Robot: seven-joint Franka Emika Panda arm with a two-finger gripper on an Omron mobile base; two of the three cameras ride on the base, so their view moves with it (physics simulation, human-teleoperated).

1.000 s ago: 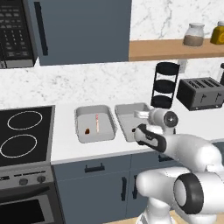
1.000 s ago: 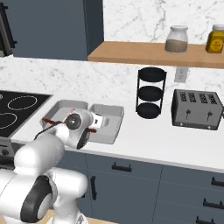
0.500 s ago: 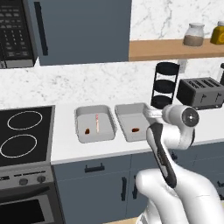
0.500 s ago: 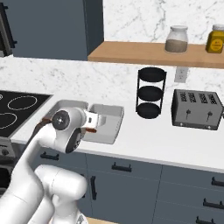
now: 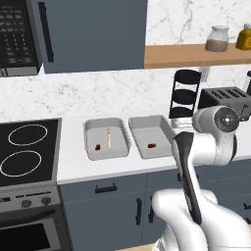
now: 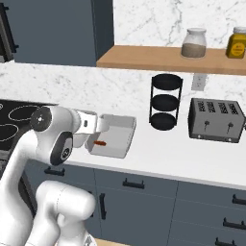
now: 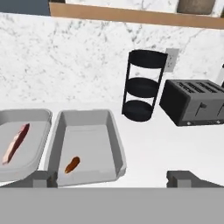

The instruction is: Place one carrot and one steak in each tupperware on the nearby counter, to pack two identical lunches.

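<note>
even, bright, flat rendered light with no clear source and no glare. soft faint shadows sit under the black tiered rack [image 6: 165, 102] and the toaster [image 6: 215, 119] on the white counter [image 6: 192, 158]. all views are low in detail and slightly soft; small items in the trays [image 7: 85, 144] are blurry blobs. no edge distortion visible.

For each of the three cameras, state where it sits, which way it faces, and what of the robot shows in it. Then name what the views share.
Left base view: behind the arm to its left, facing the counter; the white arm rises at lower right.
Right base view: behind the arm to its right, facing the toaster and black rack; the arm rises at lower left.
Hand view: on the hand, looking along the open gripper down at the two tupperware trays; its dark fingertips show at the bottom.
Shared: all three show the right tray holding a carrot, plus rack and toaster.
</note>
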